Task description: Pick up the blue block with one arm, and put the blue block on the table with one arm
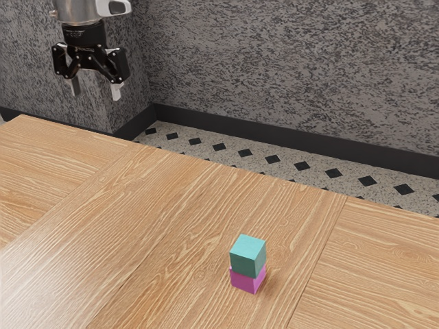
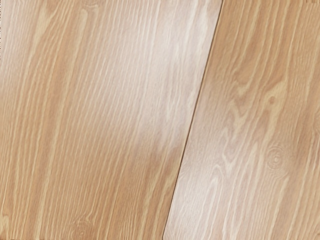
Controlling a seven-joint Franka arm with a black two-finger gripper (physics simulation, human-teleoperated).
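High at the exterior view's upper left hangs my gripper (image 1: 95, 90), its two fingertips apart with nothing between them. The blue block (image 1: 248, 255), teal-blue in colour, rests on top of a magenta block (image 1: 247, 279), slightly turned against it. That magenta block stands on the wooden table (image 1: 171, 219), far from my gripper toward the exterior view's right. Bare wood of the table (image 2: 110, 120) lies under my hand in the wrist view.
A dark seam (image 2: 192, 120) between boards crosses the tabletop in the wrist view. Beyond the table's far edge (image 1: 226, 166) are a floor with black diamonds and a grey patterned wall (image 1: 295, 68).
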